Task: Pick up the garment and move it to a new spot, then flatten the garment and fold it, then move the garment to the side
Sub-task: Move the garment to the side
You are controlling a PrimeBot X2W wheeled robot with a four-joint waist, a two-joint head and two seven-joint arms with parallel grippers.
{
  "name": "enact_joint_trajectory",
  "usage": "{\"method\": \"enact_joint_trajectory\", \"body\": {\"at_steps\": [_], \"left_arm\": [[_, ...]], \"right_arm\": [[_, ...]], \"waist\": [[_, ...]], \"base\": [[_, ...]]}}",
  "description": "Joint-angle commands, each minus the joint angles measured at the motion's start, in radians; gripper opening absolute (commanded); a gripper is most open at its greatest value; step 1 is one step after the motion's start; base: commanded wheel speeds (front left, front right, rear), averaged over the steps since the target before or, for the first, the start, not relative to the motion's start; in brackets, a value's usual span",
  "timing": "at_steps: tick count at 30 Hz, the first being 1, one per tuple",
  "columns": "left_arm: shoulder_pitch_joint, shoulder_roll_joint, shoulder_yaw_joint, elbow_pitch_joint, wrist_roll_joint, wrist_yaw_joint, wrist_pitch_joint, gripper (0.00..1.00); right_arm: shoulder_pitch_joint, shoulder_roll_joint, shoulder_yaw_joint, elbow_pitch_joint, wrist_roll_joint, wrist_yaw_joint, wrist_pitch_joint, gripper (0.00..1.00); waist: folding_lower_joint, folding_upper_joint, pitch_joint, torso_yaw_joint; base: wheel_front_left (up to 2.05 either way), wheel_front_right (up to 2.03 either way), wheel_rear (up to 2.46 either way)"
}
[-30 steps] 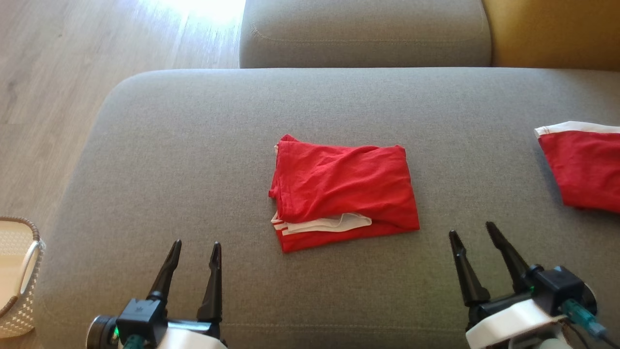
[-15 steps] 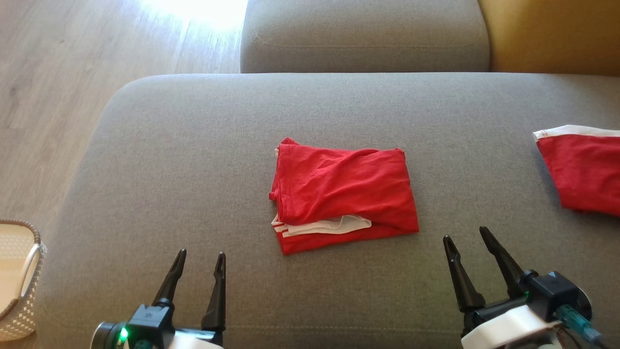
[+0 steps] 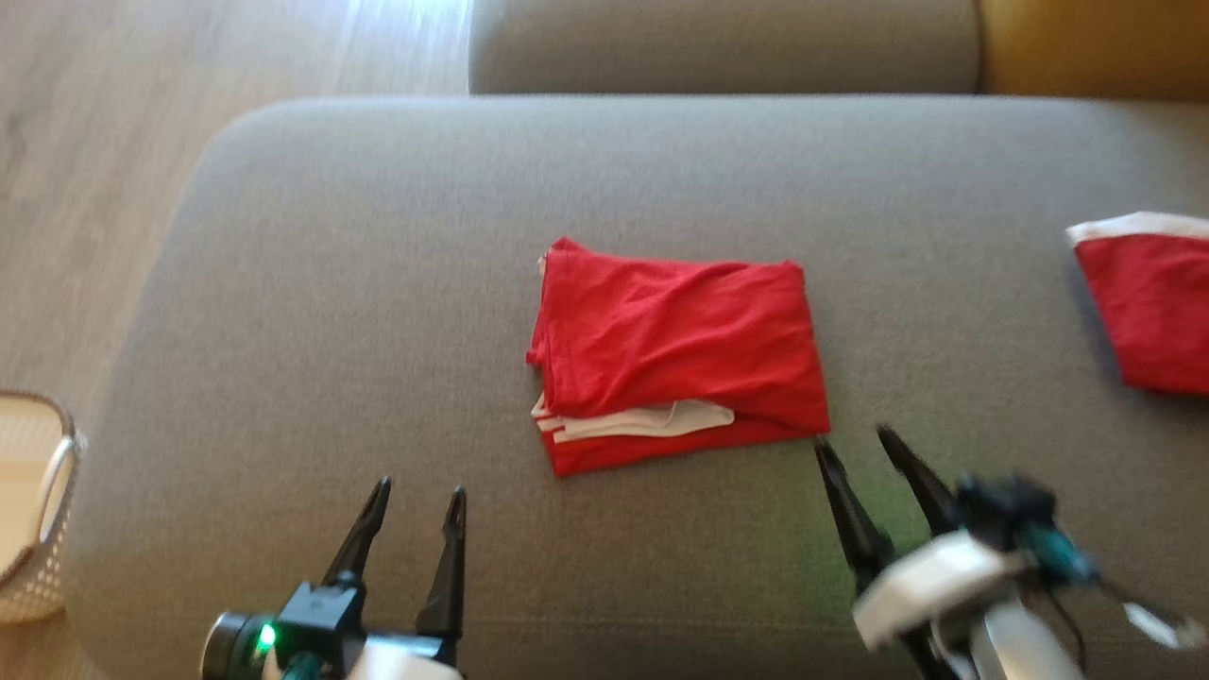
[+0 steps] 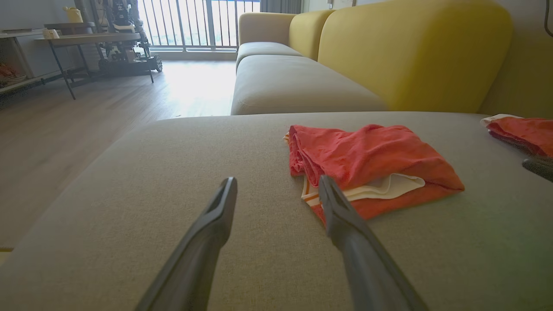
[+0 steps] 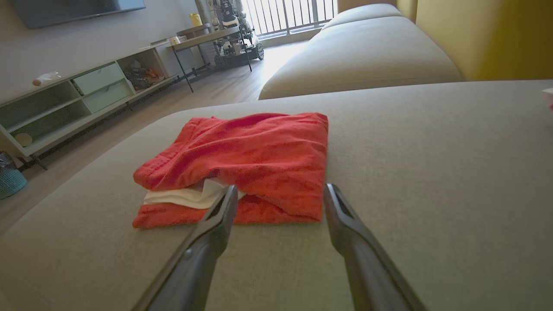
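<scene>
Two hands, each a pair of long, dark, tapering fingers, were spread apart and held nothing. The garment (image 3: 675, 354), a red knit folded into a rough rectangle with soft creases across its top layer, lay flat near the middle of a grey sofa seat (image 3: 378, 283), coarse-woven with rounded corners. A white band edged with thin red stripes showed between the layers along the garment's near edge.

The left hand (image 3: 420, 488) hovered over bare fabric near the front of the seat, apart from the garment's near left corner. The right hand (image 3: 851, 436), blurred, had its fingertips just beside the near right corner; it was not possible to tell whether they touched. In the right wrist view, that corner of the garment (image 5: 255, 155) sat between the two fingers.

A second red cloth (image 3: 1148, 312) with a white hem lay at the seat's right edge. A pale perforated basket (image 3: 38, 510) stood on the wood-plank floor (image 3: 94, 142) to the left.
</scene>
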Motion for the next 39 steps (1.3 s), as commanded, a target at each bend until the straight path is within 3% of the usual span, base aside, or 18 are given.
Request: {"method": "enact_joint_trajectory", "body": {"at_steps": [1, 7, 12, 17, 27, 28, 29, 31, 39], "left_arm": [[-0.061, -0.008, 0.023, -0.032, 0.001, -0.004, -0.005, 1.0], [-0.107, -0.008, 0.01, -0.025, 0.005, -0.014, -0.005, 1.0], [-0.133, -0.008, -0.006, -0.018, -0.002, -0.022, -0.005, 1.0], [-0.15, -0.008, -0.021, -0.015, -0.005, -0.024, -0.005, 1.0], [-0.167, -0.008, -0.034, -0.011, 0.013, -0.028, -0.005, 1.0], [-0.168, -0.008, -0.035, -0.01, 0.013, -0.028, -0.005, 1.0], [-0.168, -0.008, -0.035, -0.011, 0.014, -0.028, -0.005, 1.0], [-0.168, -0.008, -0.036, -0.01, 0.014, -0.028, -0.005, 1.0], [-0.156, -0.008, -0.027, -0.016, 0.014, -0.028, -0.005, 1.0]], "right_arm": [[-0.067, -0.007, 0.029, -0.021, 0.006, 0.0, -0.01, 1.0], [-0.275, -0.007, 0.056, 0.216, 0.138, 0.0, 0.01, 1.0], [-0.414, -0.025, 0.04, 0.36, 0.273, 0.0, 0.088, 1.0], [-0.496, -0.048, 0.027, 0.447, 0.39, 0.0, 0.145, 1.0], [-0.536, -0.054, 0.106, 0.549, 0.488, 0.0, 0.208, 1.0], [-0.537, -0.053, 0.118, 0.552, 0.496, 0.0, 0.213, 0.82], [-0.537, -0.052, 0.129, 0.555, 0.503, 0.0, 0.215, 0.49], [-0.538, -0.055, 0.151, 0.56, 0.509, 0.0, 0.209, 0.0], [-0.57, -0.093, 0.207, 0.587, 0.491, 0.0, 0.131, 0.0]], "waist": [[0.0, 0.0, 0.026, 0.009], [0.0, 0.0, 0.09, 0.033], [0.0, 0.0, 0.125, 0.051], [0.0, 0.0, 0.145, 0.062], [0.0, 0.0, 0.151, 0.062], [0.0, 0.0, 0.151, 0.061], [0.0, 0.0, 0.15, 0.06], [0.0, 0.0, 0.147, 0.058], [0.0, 0.0, 0.127, 0.023]], "base": [[0.0, 0.0, 0.0], [0.0, 0.0, 0.0], [0.0, 0.0, 0.0], [0.0, 0.0, 0.0], [0.0, 0.0, 0.0], [0.0, 0.0, 0.0], [0.0, 0.0, 0.0], [0.0, 0.0, 0.0], [0.0, 0.0, 0.0]]}}
